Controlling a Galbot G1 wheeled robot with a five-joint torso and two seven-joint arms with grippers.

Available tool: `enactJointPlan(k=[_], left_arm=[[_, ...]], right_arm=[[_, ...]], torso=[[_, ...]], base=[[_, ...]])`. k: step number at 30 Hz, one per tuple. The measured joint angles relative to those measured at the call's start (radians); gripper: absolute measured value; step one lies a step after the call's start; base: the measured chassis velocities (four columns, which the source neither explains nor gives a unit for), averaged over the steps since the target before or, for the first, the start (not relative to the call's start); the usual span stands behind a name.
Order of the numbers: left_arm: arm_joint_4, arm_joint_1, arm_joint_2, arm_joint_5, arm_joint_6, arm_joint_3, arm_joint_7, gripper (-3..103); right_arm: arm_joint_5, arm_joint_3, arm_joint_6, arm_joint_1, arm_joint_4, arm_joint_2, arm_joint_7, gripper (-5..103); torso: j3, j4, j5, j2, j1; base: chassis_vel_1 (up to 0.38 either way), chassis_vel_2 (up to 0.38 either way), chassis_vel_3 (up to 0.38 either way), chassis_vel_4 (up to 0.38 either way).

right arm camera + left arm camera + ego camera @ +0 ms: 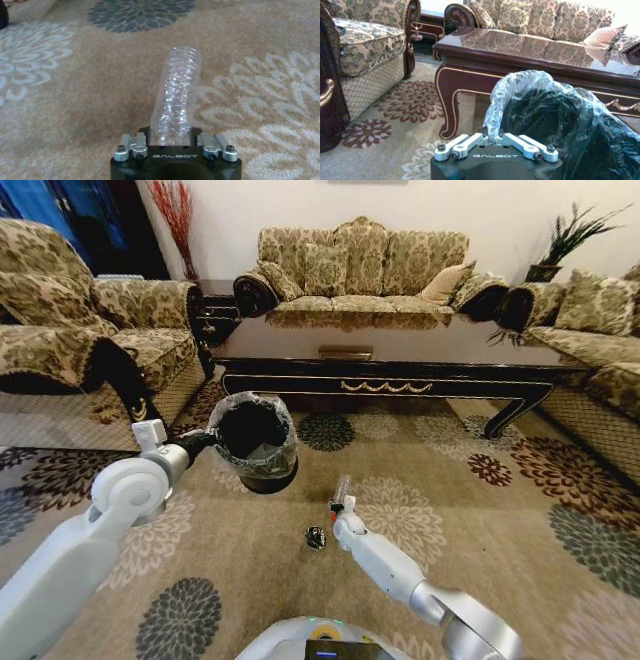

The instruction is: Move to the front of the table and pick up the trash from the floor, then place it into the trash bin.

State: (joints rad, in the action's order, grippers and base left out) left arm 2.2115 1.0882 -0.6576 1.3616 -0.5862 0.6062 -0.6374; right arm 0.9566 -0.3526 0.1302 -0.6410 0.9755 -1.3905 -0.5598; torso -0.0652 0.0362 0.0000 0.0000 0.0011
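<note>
Bottle (176,99) cap end hidden inside right hand (175,144); bin (560,123) base cut off.

Head view: high, looking forward and down over patterned carpet (300,600) toward coffee table (400,345) and sofa (365,265). Left wrist view: low, close behind trash bin (560,123), facing same coffee table and sofa; bin, table, sofa shared with head view. Right wrist view: close along clear plastic bottle (177,101), facing down at carpet.

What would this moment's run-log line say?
left gripper: shut on trash bin, lifted | right gripper: closing on bottle | dark ball: on carpet
</note>
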Motion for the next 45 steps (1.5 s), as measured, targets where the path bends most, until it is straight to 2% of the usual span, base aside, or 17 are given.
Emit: enactJointPlan(k=[1,4,5,8,11,15,16,17,19,20,21,24,29,32,36,38,45], left_arm=[[0.0,0.0,0.0,0.0,0.0,0.0,0.0,3],[0.0,0.001,-0.001,-0.003,0.0,-0.005,0.0,3],[0.0,0.001,-0.001,-0.003,0.0,-0.005,0.0,3],[0.0,0.005,-0.005,-0.008,0.001,-0.012,0.0,3],[0.001,0.009,-0.01,-0.009,0.001,-0.021,-0.001,3],[0.002,0.015,-0.016,-0.009,0.0,-0.042,-0.007,3],[0.0,0.019,-0.016,-0.009,-0.002,-0.052,-0.009,3],[0.0,0.019,-0.016,-0.009,-0.002,-0.052,-0.009,3],[-0.007,0.026,-0.015,-0.012,-0.005,-0.07,-0.012,3],[-0.007,0.026,-0.015,-0.012,-0.005,-0.07,-0.012,3],[-0.014,0.028,-0.016,-0.013,-0.006,-0.085,-0.013,3],[-0.033,0.028,-0.018,-0.015,-0.007,-0.119,-0.014,3],[-0.065,0.015,-0.017,-0.02,-0.008,-0.169,-0.012,3],[-0.093,-0.006,-0.016,-0.02,-0.008,-0.185,-0.008,3],[-0.142,-0.038,-0.018,-0.017,-0.007,-0.197,0.002,3],[-0.17,-0.047,-0.024,-0.016,-0.006,-0.199,0.009,3],[-0.19,-0.067,-0.048,-0.012,-0.006,-0.209,0.013,3]], right_arm=[[0.0,0.0,0.0,0.0,0.0,0.0,0.0,50],[-0.002,-0.001,-0.009,-0.011,0.031,0.018,0.008,39],[-0.002,-0.001,-0.009,-0.011,0.031,0.018,0.008,39],[-0.005,0.009,-0.023,-0.031,0.114,0.06,0.008,30],[-0.01,0.024,-0.043,-0.04,0.187,0.094,0.009,25],[-0.035,0.063,-0.101,-0.03,0.267,0.154,0.046,24],[-0.04,0.08,-0.139,-0.018,0.293,0.181,0.082,24],[-0.04,0.08,-0.139,-0.018,0.293,0.181,0.082,24],[-0.055,0.11,-0.248,0.007,0.319,0.228,0.197,24],[-0.055,0.11,-0.248,0.007,0.319,0.228,0.197,24],[-0.073,0.125,-0.349,0.025,0.324,0.245,0.297,24],[-0.078,0.142,-0.479,0.054,0.344,0.261,0.424,24],[-0.056,0.136,-0.542,0.07,0.426,0.263,0.499,24],[-0.052,0.118,-0.553,0.077,0.472,0.257,0.51,24],[-0.049,0.058,-0.564,0.105,0.539,0.245,0.512,24],[-0.049,-0.016,-0.569,0.14,0.567,0.221,0.514,24],[-0.074,-0.164,-0.583,0.193,0.533,0.143,0.525,24]], torso=[[0.0,0.0,0.0,0.0,0.0],[0.0,-0.0001,0.0,0.0,0.0],[0.0,-0.0001,0.0,0.0,0.0],[0.0,-0.0001,0.0002,0.0,0.0],[0.0,-0.0001,0.0001,0.0,0.0],[0.0,-0.0001,0.0003,0.0,0.0],[0.0,-0.0002,0.0003,0.0,0.0],[0.0,-0.0002,0.0003,0.0,0.0],[0.0,-0.0004,-0.0003,0.0,0.0],[0.0,-0.0004,-0.0003,0.0,0.0],[0.0,-0.0005,0.0,0.0,0.0],[0.0,0.0,-0.0001,0.0,0.0],[0.0,-0.0001,-0.0001,0.0,0.0],[0.0,-0.0002,-0.0001,0.0,0.0],[0.0,-0.0002,-0.0002,0.0,0.0],[0.0,0.0001,-0.0002,0.0,0.0],[0.0,0.0,-0.0002,0.0,0.0]], base=[[0.0,0.0,0.0,0.0],[0.0,0.0,0.0,0.0],[0.0,0.0,0.0,0.0],[0.0,0.0,0.0,0.0],[0.0,0.0,0.0,0.0],[0.0,0.0,0.0,0.0],[0.0,0.0,0.0,0.0],[0.0,0.0,0.0,0.0],[0.0,0.0,0.0,0.0],[0.0,0.0,0.0,0.0],[0.0,0.0,0.0,0.0],[0.0,0.0,0.0,0.0],[0.0,0.0,0.0,0.0],[0.0,0.0,0.0,0.0],[0.0,0.0,0.0,0.0],[0.0,0.0,0.0,0.0],[0.0,0.0,0.0,0.0]])
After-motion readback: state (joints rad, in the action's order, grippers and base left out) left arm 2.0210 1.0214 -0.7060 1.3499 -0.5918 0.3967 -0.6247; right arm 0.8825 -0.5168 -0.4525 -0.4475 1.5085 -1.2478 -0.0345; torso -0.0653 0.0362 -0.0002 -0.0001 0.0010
